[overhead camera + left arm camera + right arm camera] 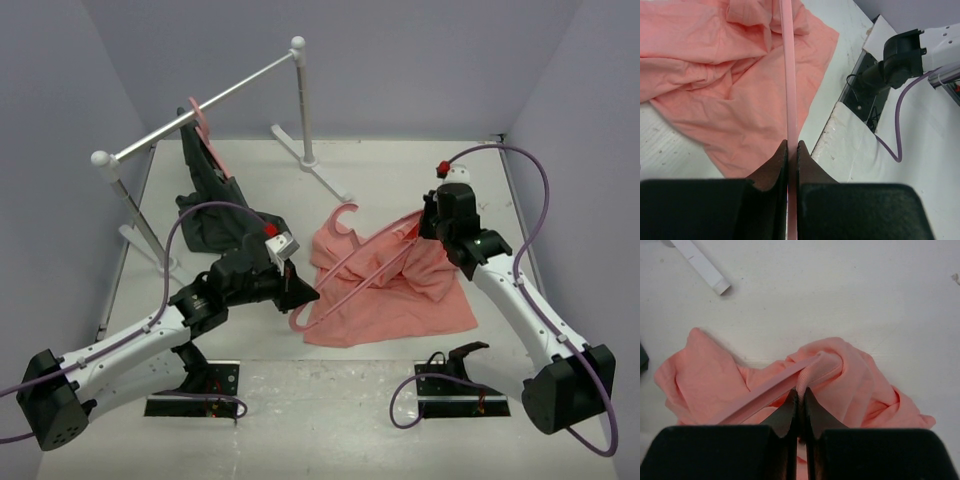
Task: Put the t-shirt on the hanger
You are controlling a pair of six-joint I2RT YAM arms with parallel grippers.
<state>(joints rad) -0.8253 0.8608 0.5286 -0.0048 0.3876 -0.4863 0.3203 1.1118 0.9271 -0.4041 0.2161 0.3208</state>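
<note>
- Hanger (352, 266) clenched at near-left corner by left end effector (304, 293), long axis pointed toward right end effector (421, 229).
- T-shirt (415, 298), heaped on tabletop (400, 180), pinched by right end effector beside hanger's far end.

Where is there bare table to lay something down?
Bare table lies behind the shirt, between the rack foot and the right hand, and along the near edge before the shirt. Crowded at left around the grey garment.
</note>
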